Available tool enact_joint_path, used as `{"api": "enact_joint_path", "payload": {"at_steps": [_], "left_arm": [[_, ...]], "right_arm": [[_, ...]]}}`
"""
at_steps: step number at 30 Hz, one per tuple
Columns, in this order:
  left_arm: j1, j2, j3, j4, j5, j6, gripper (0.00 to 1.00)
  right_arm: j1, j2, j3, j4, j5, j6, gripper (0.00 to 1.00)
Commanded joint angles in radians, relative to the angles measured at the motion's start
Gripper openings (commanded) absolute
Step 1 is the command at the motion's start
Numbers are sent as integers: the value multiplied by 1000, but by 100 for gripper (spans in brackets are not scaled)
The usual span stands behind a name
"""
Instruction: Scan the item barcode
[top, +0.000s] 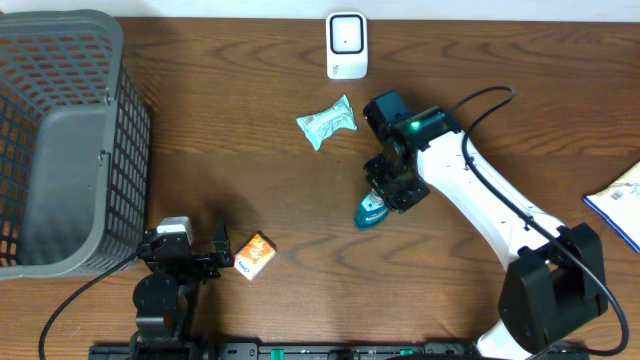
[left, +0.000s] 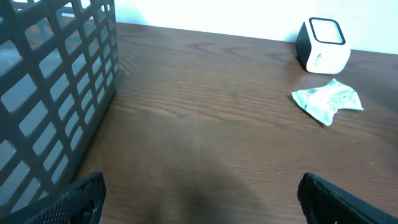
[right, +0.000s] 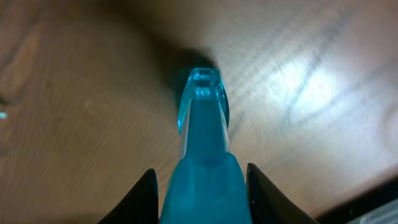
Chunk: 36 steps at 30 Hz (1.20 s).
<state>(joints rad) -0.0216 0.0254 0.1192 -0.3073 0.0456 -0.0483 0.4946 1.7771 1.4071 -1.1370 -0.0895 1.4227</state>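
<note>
Though half-open, right gripper (right: 200, 174) around teal item (right: 204, 118).

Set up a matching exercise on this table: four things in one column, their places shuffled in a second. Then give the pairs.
Things
1. mesh basket
2. white barcode scanner
3. pale green packet
4. teal item

Places
A. between the fingers of the right end effector
B. far left of the table
C. back edge, near the centre
D. lying free just in front of the scanner

Pairs: 1-B, 2-C, 3-D, 4-A
</note>
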Motion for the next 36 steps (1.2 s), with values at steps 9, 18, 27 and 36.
{"api": "enact_joint_path", "payload": {"at_steps": [9,18,27,36], "left_arm": [[-2,-1,-23,-5,-9,10,98],[-2,-1,-23,-5,-9,10,98],[-2,-1,-23,-5,-9,10,98],[-2,-1,-23,-5,-9,10,98]], "right_arm": [[-121,-211,18,260,-473,-1137,5],[-180,-235,18,258,-576,-1178,15],[-179,-234,18,247,-303,-1165,1],[-179,-233,14,364,-320,-1355,1]]}}
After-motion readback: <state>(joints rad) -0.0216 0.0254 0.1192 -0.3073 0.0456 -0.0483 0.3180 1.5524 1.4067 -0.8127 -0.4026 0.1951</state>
